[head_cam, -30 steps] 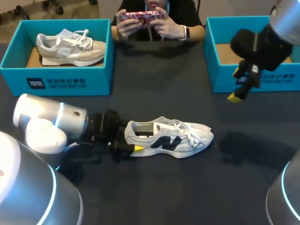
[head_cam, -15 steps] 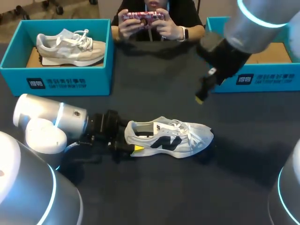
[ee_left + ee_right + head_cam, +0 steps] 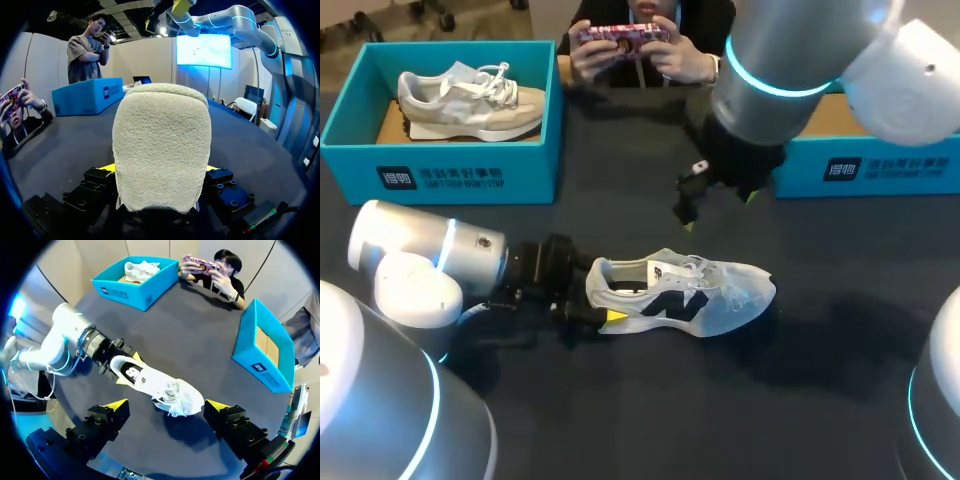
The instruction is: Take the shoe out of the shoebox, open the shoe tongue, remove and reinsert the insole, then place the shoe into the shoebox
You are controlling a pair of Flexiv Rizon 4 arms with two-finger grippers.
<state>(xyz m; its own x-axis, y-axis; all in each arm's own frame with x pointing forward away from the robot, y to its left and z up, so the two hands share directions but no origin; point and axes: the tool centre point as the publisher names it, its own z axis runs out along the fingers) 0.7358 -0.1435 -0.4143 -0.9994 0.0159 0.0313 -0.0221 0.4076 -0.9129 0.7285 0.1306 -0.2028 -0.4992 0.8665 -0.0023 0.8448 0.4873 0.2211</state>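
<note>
**Q:** Where is the shoe?

**A:** The white shoe [image 3: 685, 295], marked with a dark side logo, sits near the middle of the dark bench [image 3: 620, 420], outside both boxes. Its heel faces the left arm [image 3: 430, 265] and its toe points away from that arm. Loose laces lie across the top.

**Q:** What has hold of it?

**A:** The left tool [image 3: 159, 168] is clamped on the heel. In the left wrist view the fuzzy heel fills the gap between the fingers, with a yellow fingertip [image 3: 106, 167] pressed against each side.

**Q:** And the other arm?

**A:** The right arm [image 3: 790, 60] reaches in over the far half of the bench. The right tool [image 3: 167, 405] hangs above the shoe's toe end with its fingers spread wide, gripping nothing.

**Q:** The boxes?

**A:** The empty blue shoebox [image 3: 880, 170] stands at the far right, well apart from the shoe and partly hidden behind the right arm. A second blue shoebox [image 3: 470, 175] at the far left holds a pale second shoe [image 3: 470, 100].
</note>
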